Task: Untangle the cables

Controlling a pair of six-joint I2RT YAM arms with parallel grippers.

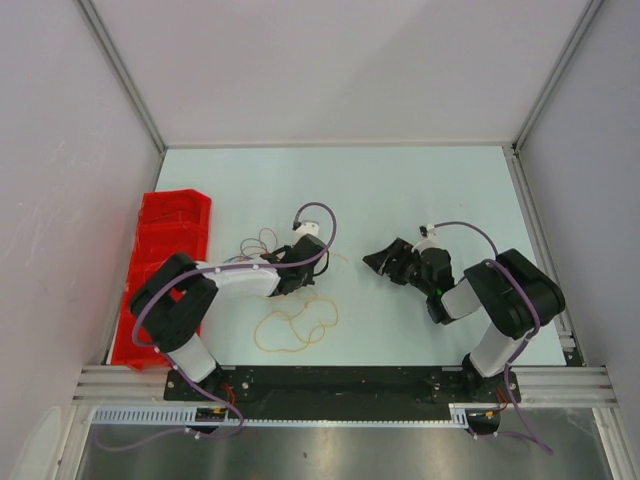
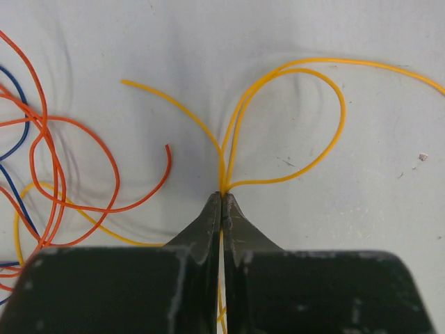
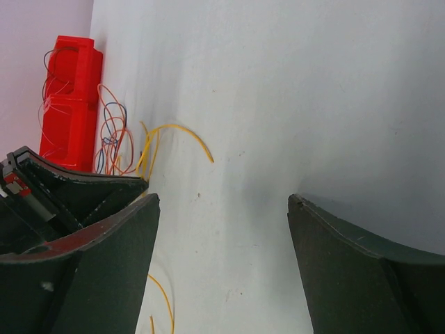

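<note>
The cables are thin wires lying on the pale table. A tangle of orange, red and blue cables lies left of my left gripper and shows at the left of the left wrist view. My left gripper is shut on a yellow-orange cable, which loops out ahead of the tips. More of that cable lies in loose loops toward the near edge. My right gripper is open and empty, right of the cables and pointing toward them. The tangle also shows far off in the right wrist view.
A red plastic tray stands at the table's left edge, and some thin wires lie in it. Grey walls close in the table at the left, back and right. A metal rail runs along the near edge.
</note>
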